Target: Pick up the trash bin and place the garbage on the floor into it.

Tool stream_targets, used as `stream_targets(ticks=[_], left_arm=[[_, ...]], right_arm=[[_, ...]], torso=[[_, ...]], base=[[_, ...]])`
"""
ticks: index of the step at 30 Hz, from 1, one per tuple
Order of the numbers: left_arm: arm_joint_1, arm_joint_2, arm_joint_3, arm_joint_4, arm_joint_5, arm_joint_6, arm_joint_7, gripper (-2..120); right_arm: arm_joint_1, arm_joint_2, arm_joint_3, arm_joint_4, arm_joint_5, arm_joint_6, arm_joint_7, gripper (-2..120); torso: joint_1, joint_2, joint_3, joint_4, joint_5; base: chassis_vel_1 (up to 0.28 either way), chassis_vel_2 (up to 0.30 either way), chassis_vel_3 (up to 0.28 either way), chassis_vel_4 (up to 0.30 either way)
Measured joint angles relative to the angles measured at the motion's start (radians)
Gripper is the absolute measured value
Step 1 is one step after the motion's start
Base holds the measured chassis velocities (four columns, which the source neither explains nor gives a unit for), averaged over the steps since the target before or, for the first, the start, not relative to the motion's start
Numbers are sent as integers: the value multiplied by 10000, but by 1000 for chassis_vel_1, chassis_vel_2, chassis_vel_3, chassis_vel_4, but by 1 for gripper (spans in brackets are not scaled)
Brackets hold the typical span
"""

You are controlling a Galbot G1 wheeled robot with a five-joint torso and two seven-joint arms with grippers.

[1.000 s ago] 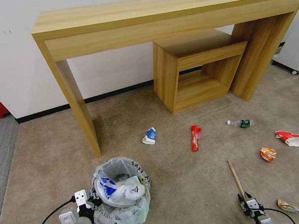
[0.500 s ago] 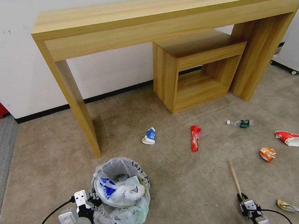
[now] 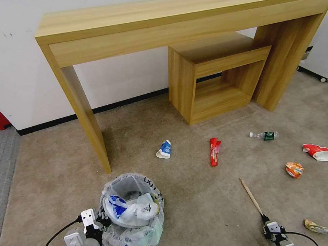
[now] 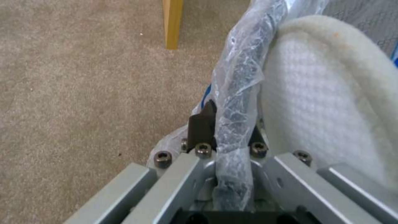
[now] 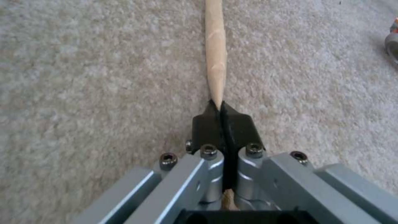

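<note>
The trash bin (image 3: 131, 212), lined with a crinkly whitish bag, stands on the beige floor (image 3: 201, 211) at the lower left and holds a white slipper (image 4: 327, 93) and blue-white scraps. My left gripper (image 3: 100, 223) is shut on the bin's bag-covered rim (image 4: 238, 93). At the lower right my right gripper (image 3: 265, 220) is shut on the near end of the wooden stick (image 3: 251, 197), which points away over the carpet (image 5: 215, 46). More garbage lies around: a blue-white carton (image 3: 164, 149), a red wrapper (image 3: 214, 151), a bottle (image 3: 265, 135).
A red-white wrapper (image 3: 318, 152), an orange wrapper (image 3: 294, 169) and a yellowish wrapper (image 3: 315, 226) lie to the right. A long wooden table (image 3: 163, 20) with a smaller stool (image 3: 217, 73) under it stands against the wall; its leg (image 3: 93, 132) is just beyond the bin.
My right gripper has shut on the stick, and the stick's far end has swung left. The left gripper and bin have stayed put.
</note>
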Motion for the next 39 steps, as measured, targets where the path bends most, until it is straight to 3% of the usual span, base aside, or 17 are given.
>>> stream_targets(ticks=[6,10,13,14,16,18,21,22,24,26,29,34,39], left_arm=[[-48,-20,1,71,11,-4,1,0],[-96,-53,4,149,44,-20,1,0],[-137,-76,31,157,58,-21,0,0],[-137,-76,31,157,58,-21,0,0],[-143,-81,42,122,57,-8,-16,0],[-142,-87,45,99,58,2,-22,0],[-97,-153,69,-32,77,33,-32,0],[-97,-153,69,-32,77,33,-32,0],[-69,-192,72,-120,101,53,-42,0],[-59,-206,71,-154,108,63,-48,0],[-30,-257,66,-261,163,106,-65,0],[-81,-272,90,-313,169,160,-96,0],[-76,-342,110,-373,212,192,-112,0]], right_arm=[[-210,-125,138,392,99,148,-117,0],[-677,-470,406,1504,444,272,-273,0],[-1227,-904,753,3567,700,768,-622,0],[-1227,-904,753,3567,700,768,-622,0],[-1521,-1264,917,5110,909,995,-971,0],[-1572,-1418,923,5651,995,1099,-1099,0],[-1390,-2079,703,7947,1498,1383,-1726,0],[-1390,-2079,703,7947,1498,1383,-1726,0],[-843,-2512,143,9133,1843,1461,-2090,0],[-595,-2622,-100,9382,1916,1471,-2178,0],[730,-3134,-1370,10117,2280,1520,-2481,0],[1700,-3775,-2577,10363,2502,1566,-2907,0],[2524,-3879,-3575,10119,2532,1668,-3087,0]], torso=[[0,-1,1,-1,7],[0,-1,0,-1,0],[0,-1,1,0,-2],[0,-1,1,0,-2],[0,-2,1,0,-4],[0,-2,1,-1,-5],[0,-1,1,-1,-8],[0,-1,1,-1,-8],[0,-2,1,1,-6],[0,-1,1,1,-6],[0,-1,1,3,-3],[0,-2,1,-4,-4],[0,-1,1,-1,-3]], base=[[0,0,0,0],[0,0,0,0],[0,0,0,0],[0,0,0,0],[0,0,0,0],[0,0,0,0],[0,0,0,0],[0,0,0,0],[0,0,0,0],[0,0,0,0],[0,0,0,0],[0,0,0,0],[0,0,0,0]])
